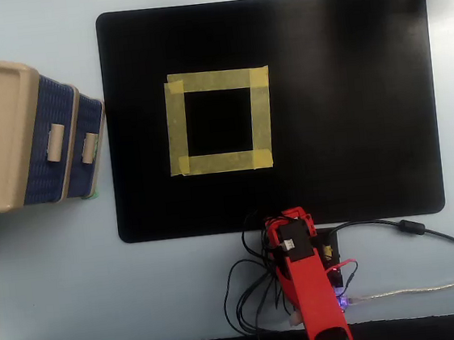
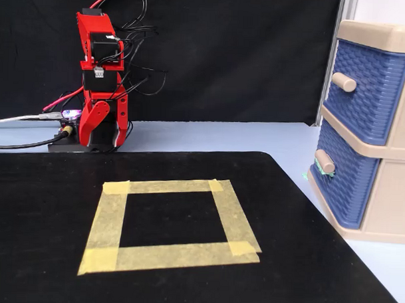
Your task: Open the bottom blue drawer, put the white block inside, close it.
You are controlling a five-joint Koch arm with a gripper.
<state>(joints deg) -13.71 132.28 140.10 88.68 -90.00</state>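
Note:
The bottom blue drawer (image 2: 339, 189) is shut, flush in the beige cabinet (image 2: 394, 198) at the right of the fixed view. It also shows in the overhead view (image 1: 88, 148) at the left. The white block is not in view in either frame. My red arm is folded upright over its base, far from the cabinet. The gripper (image 2: 104, 140) hangs tip-down in front of the base, with nothing seen in it. From above, the gripper (image 1: 285, 217) sits at the mat's near edge. How the jaws stand is unclear.
A black mat (image 1: 350, 100) covers the table, with a yellow tape square (image 1: 219, 121) on it, also seen in the fixed view (image 2: 170, 223). The upper blue drawer (image 2: 364, 84) is shut. Cables (image 1: 253, 297) lie around the arm's base.

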